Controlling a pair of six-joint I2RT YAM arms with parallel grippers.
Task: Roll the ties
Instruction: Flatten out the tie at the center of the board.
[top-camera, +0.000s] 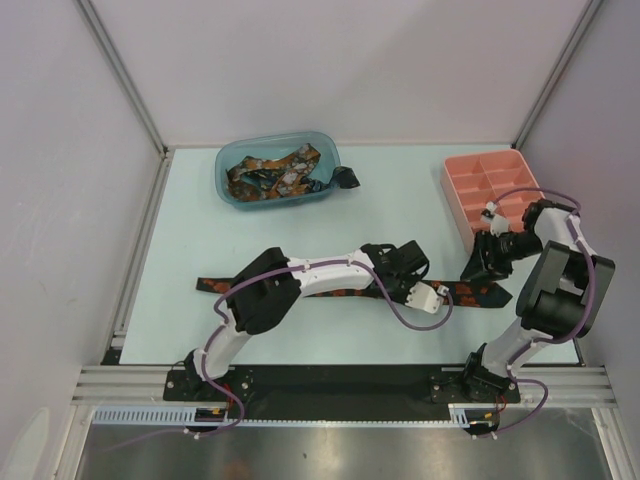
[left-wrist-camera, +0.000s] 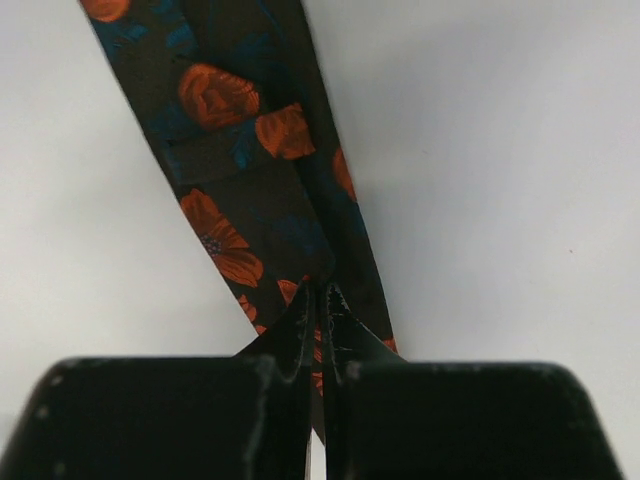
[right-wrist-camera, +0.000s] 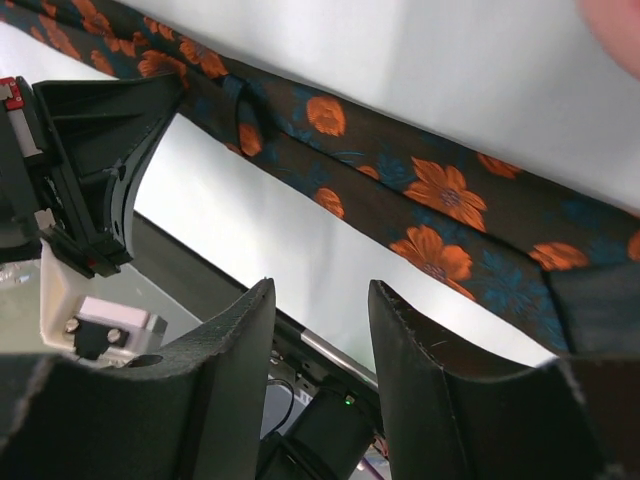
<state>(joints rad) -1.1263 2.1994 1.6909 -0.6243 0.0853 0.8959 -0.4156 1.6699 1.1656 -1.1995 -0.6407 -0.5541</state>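
Trailing from clamped left claw (left-wrist-camera: 320, 300): tie (left-wrist-camera: 240, 180)

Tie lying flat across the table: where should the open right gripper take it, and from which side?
The right end of the tie, from above, jaws straddling its narrow width. It lies flat and thin on the table, so a sideways approach finds no edge. The left gripper pinches it farther left, and the right gripper hovers open near that end.
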